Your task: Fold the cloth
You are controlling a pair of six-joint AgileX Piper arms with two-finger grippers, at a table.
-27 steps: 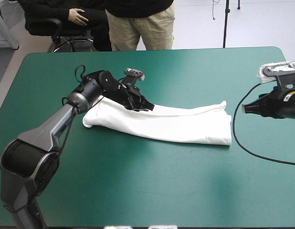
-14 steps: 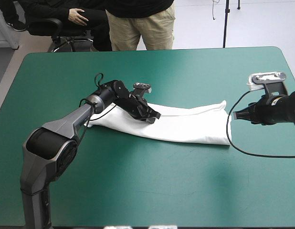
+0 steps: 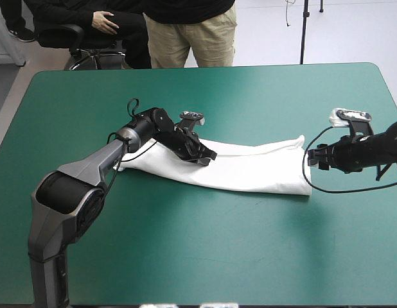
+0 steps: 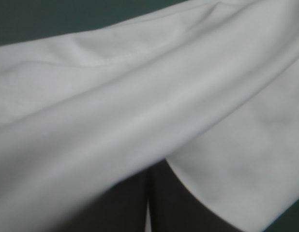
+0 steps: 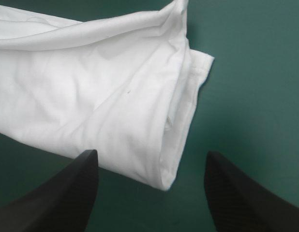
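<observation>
Partway through the folding, by the look of it. Already folded the long way: a T-shirt (image 3: 250, 172) laid out as a long white strip across the middle of the teal-green table (image 3: 185, 256), from 9 o'clock to 3 o'clock, with the 3 o'clock end a bit nearer the robot. Next, most likely, folding that strip short, end over end.

First the left gripper (image 3: 207, 156): down on top of the strip, in its 9 o'clock half. Pinched almost all the way shut, with a thin bit of white cloth between the black fingers (image 4: 173, 208) and more cloth draped over them. Holding the T-shirt, then.

Then the right gripper (image 3: 312, 158): well above the table, just past the 3 o'clock end of the strip, pointing toward 9 o'clock. Spread wide, each finger (image 5: 67, 193) far from the other. Holding nothing and touching no cloth. Right ahead of it, the thick folded end of the strip, lined up with the gap.

For the next move: lower the right gripper and slide it a little toward 9 o'clock to take that folded end into the gap, then squeeze on all the layers, not just the top one. After that, lift and carry one end over the other. Careful with the loose corner poking out on the 12 o'clock side of that end: easy to miss.
</observation>
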